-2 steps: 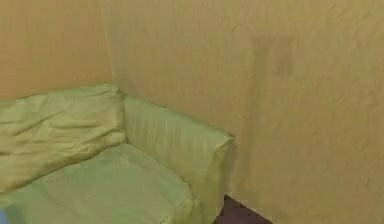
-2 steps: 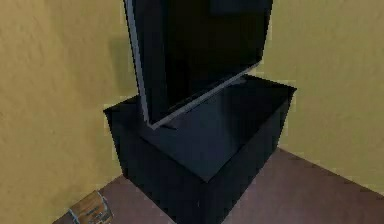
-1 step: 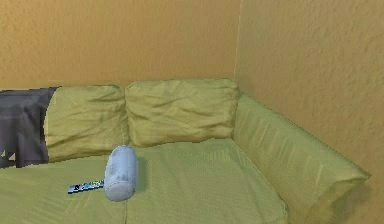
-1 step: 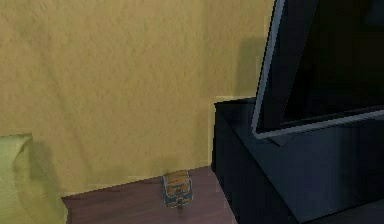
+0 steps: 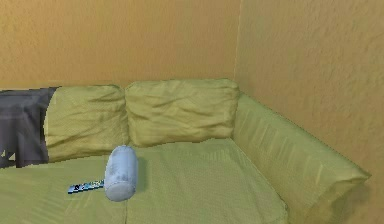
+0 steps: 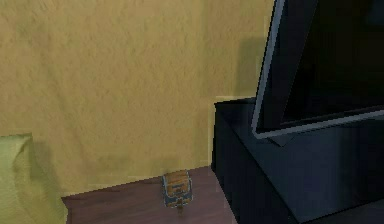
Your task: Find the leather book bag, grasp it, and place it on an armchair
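A yellow-green sofa [image 5: 200, 185] lies ahead in the forward view, with two back cushions [image 5: 180, 110] and an armrest [image 5: 295, 150] on the forward view's right. On its seat lies a pale blue-grey rolled cushion-like thing [image 5: 121, 172], and beside that a small dark flat object [image 5: 85, 186]. A dark grey cloth [image 5: 22, 125] hangs over the sofa back at the forward view's left. A corner of the yellow-green sofa [image 6: 15, 175] also shows at the arm side view's left edge.
Orange-yellow walls [image 5: 120, 40] stand behind the sofa. In the arm side view a large dark screen [image 6: 325, 65] stands on a dark cabinet [image 6: 250, 160] at the right. A small box-like object [image 6: 177, 189] sits on a brown surface [image 6: 120, 200] by the wall.
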### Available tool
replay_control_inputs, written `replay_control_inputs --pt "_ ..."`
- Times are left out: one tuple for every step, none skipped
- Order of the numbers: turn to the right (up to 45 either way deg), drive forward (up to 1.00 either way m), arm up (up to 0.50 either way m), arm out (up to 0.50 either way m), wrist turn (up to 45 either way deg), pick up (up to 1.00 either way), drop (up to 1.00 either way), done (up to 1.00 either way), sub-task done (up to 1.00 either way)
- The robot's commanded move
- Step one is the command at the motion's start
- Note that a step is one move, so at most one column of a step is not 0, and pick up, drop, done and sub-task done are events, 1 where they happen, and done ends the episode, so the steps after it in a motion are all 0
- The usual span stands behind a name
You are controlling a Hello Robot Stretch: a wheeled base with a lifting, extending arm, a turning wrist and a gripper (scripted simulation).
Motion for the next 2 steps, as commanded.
replay_control_inputs --pt "0.0 0.0 0.0 0.5 0.0 0.0 0.0 0.0 0.0" --pt "0.0 0.0 0.0 0.0 45.0 0.0 0.0 0.0 0.0"
